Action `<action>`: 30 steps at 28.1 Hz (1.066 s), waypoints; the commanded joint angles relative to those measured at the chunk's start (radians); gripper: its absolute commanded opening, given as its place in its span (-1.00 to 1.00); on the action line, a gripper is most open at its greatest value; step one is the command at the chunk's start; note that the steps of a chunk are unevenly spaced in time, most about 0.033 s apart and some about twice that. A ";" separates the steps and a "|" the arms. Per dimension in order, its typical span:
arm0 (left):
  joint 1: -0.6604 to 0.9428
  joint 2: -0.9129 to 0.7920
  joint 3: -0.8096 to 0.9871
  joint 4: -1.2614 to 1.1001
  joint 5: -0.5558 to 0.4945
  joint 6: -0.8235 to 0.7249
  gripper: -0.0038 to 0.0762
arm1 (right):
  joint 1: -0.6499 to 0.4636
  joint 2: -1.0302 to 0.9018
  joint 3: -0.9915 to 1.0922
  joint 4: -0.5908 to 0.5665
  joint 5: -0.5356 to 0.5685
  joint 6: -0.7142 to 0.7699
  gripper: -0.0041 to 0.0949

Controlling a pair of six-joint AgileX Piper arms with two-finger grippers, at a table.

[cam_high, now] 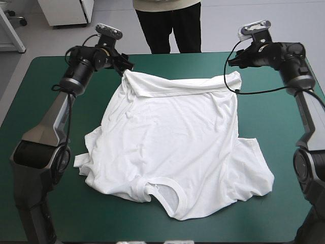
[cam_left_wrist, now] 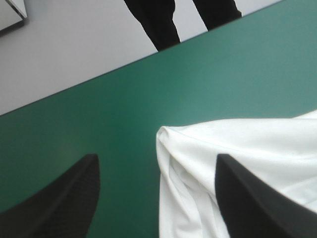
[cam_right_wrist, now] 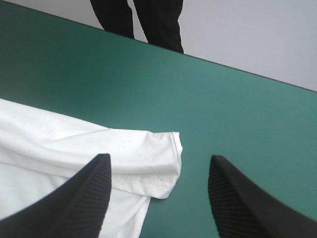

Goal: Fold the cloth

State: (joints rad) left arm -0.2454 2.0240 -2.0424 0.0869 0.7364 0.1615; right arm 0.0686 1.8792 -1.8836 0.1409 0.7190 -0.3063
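The white T-shirt point(cam_high: 175, 142) lies spread on the teal-green cover, collar toward the near edge, its hem folded over in a band along the far side. My left gripper point(cam_high: 126, 66) hovers open at the far left corner of that band; the corner point(cam_left_wrist: 198, 148) lies on the table, well below its black fingers point(cam_left_wrist: 64, 198). My right gripper point(cam_high: 234, 60) is open at the far right corner, and that corner point(cam_right_wrist: 148, 158) sits well below its fingers point(cam_right_wrist: 237, 198).
Bare teal-green cover point(cam_high: 284, 213) surrounds the shirt on all sides. The far table edge point(cam_high: 177, 54) runs close behind both grippers. One sleeve point(cam_high: 84, 165) pokes out at the near left.
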 commanded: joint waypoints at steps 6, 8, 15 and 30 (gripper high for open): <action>0.001 -0.385 -0.018 -0.006 0.355 0.009 0.23 | -0.009 -0.393 -0.019 0.082 0.238 0.010 0.20; 0.001 -0.458 0.071 -0.008 0.404 0.007 0.23 | -0.009 -0.461 0.028 0.096 0.285 0.023 0.20; 0.001 -0.759 0.510 0.000 0.363 -0.089 0.23 | -0.009 -0.688 0.280 0.102 0.316 0.075 0.20; 0.091 -0.907 1.211 0.052 0.204 -0.355 0.30 | -0.009 -0.881 0.663 0.108 0.306 0.077 0.20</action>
State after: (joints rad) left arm -0.1863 1.1221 -0.8502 0.1458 1.0204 -0.1735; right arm 0.0686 1.0181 -1.2099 0.2324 1.0886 -0.2204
